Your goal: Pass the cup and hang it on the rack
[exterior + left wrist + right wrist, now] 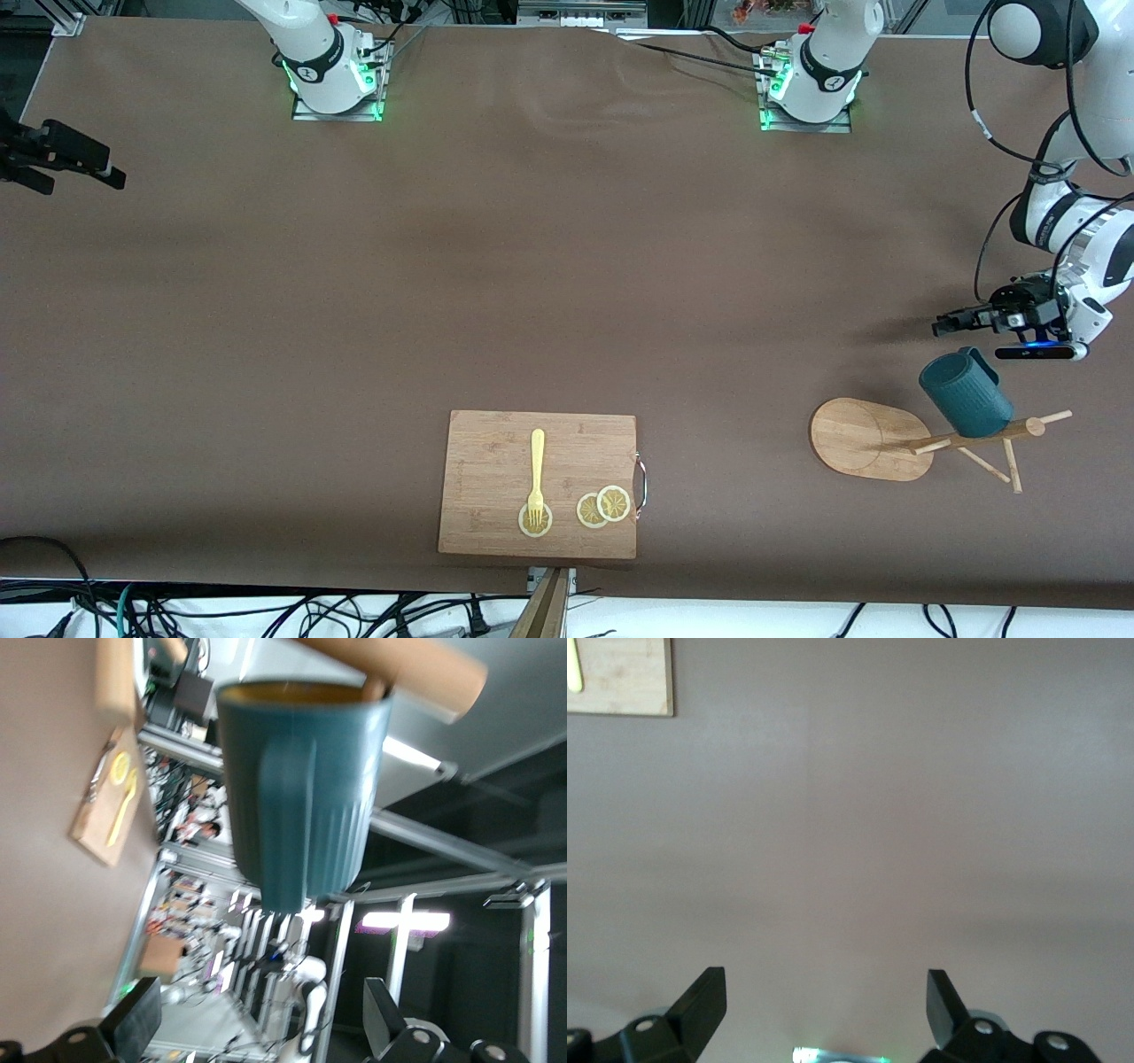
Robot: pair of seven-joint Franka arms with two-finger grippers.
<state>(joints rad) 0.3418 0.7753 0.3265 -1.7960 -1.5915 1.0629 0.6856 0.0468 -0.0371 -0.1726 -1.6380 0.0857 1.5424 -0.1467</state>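
From the front, the small dark teal ribbed cup with one side handle [966, 395] is hanging on an upper peg of the light wooden mug-tree rack with its flat oval base [864, 439], at the left arm's end of the brown worktop [532, 266]. The left gripper [952, 324] is hovering just beside the cup, fingers apart, holding nothing. The right gripper [111, 177] is waiting well apart from the rack.

In the left wrist view, the cup [297, 788] is showing a mustard rim, its handle facing the camera, a rack peg [416, 665] reaching into its open mouth. The gripper fingers [133, 1019] are spread.

In the right wrist view, the right gripper [824, 1001] is standing open over bare worktop.

The cup looks rigid, light and ribbed-walled; I'd judge the rim or handle the surest hold, and the rack tippable.
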